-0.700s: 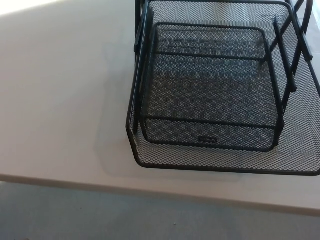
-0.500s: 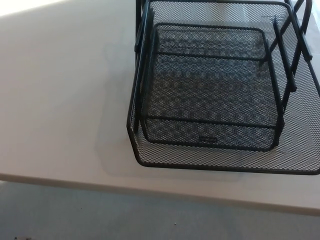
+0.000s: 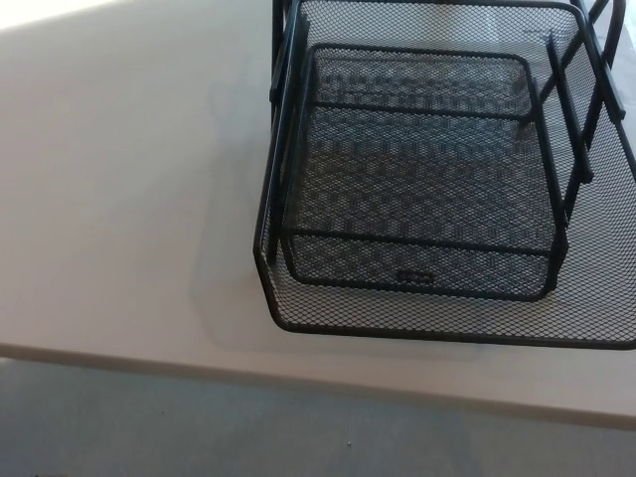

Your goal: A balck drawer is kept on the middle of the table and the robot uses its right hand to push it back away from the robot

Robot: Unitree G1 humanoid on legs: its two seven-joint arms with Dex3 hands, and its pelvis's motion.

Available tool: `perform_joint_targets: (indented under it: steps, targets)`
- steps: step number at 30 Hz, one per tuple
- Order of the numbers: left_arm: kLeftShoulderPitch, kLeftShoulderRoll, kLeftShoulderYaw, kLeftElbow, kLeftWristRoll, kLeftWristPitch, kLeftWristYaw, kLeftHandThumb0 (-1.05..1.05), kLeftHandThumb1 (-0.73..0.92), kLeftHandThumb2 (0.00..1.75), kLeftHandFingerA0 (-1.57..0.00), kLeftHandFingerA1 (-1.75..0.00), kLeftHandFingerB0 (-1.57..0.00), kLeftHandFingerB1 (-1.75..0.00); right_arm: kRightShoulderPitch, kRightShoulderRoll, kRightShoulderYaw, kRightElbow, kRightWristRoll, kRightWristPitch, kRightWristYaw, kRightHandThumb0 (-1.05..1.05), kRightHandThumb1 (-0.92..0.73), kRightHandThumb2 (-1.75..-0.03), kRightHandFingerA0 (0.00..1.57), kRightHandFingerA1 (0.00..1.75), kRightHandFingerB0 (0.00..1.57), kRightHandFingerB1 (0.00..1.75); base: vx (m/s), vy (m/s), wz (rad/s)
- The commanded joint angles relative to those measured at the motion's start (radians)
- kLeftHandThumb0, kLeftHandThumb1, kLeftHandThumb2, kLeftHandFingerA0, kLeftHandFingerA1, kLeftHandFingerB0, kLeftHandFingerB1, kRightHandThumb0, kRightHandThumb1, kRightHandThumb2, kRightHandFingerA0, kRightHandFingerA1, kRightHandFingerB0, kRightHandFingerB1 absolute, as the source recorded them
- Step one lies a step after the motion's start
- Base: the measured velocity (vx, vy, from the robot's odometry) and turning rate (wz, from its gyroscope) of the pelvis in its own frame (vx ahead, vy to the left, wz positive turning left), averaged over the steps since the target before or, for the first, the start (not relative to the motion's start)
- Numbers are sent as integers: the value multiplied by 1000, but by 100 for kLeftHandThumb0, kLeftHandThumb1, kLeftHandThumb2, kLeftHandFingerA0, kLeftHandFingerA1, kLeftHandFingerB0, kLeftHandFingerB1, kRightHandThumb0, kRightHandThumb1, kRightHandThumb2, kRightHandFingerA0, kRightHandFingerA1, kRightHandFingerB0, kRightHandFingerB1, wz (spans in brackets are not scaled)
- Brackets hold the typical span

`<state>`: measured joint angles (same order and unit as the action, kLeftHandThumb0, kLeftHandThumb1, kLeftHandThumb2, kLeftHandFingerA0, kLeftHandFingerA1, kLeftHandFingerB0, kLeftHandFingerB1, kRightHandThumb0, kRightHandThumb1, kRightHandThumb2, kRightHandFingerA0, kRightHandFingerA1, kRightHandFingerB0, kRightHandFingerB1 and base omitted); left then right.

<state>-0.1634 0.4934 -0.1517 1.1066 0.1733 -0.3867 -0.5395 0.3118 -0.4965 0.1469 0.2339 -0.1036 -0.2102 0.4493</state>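
A black wire-mesh drawer tray (image 3: pixel 427 179) sits on the white table (image 3: pixel 119 199), filling the right and upper part of the head view. It has stacked mesh levels; the lowest one (image 3: pixel 447 313) juts toward the table's near edge, and black upright bars (image 3: pixel 566 129) run along its right side. Its right and far parts run out of the picture. Neither of my hands shows anywhere in the view.
The table's near edge (image 3: pixel 248 370) crosses the bottom of the picture, with grey floor (image 3: pixel 199 427) below it. Bare white tabletop lies to the left of the tray.
The picture has drifted very slightly; the tray keeps its place on the table. No hand has come into view.
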Motion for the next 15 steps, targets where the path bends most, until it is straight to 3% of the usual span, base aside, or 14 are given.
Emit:
perform_joint_targets:
  steps: [1, 3, 4, 9, 15]
  targets:
    - [-10, 28, 16, 26, -11, -61, -44, -76, 68, 102, -39, -51, -21, -41, 152, -124, 5, -338, 123, 47, 200, -65, -66, -102, 35, 52, 17, 43, 0, 0, 0]
    - [-10, 30, 11, 26, -3, -69, -38, -78, 69, 103, -38, -51, -21, -41, 180, -135, 12, -403, 134, 21, 212, -63, -67, -103, 35, 52, 17, 43, 0, 0, 0]
    - [-11, 30, 11, 26, -2, -68, -38, -77, 78, 68, -40, -35, -33, -32, 192, -148, 17, -447, 124, 25, 218, -65, -67, -104, 35, 52, 18, 43, 0, 0, 0]
    - [-14, 28, 21, 30, -13, -67, -50, -76, 77, 67, -40, -35, -33, -32, 242, -167, 25, -575, 130, 10, 227, -62, -68, -103, 35, 53, 19, 44, 0, 0, 0]
    - [-18, 30, 17, 29, 0, -72, -37, -76, 78, 67, -40, -35, -33, -32, 244, -196, 35, -755, 154, 82, 252, -62, -68, -103, 36, 53, 20, 44, 0, 0, 0]
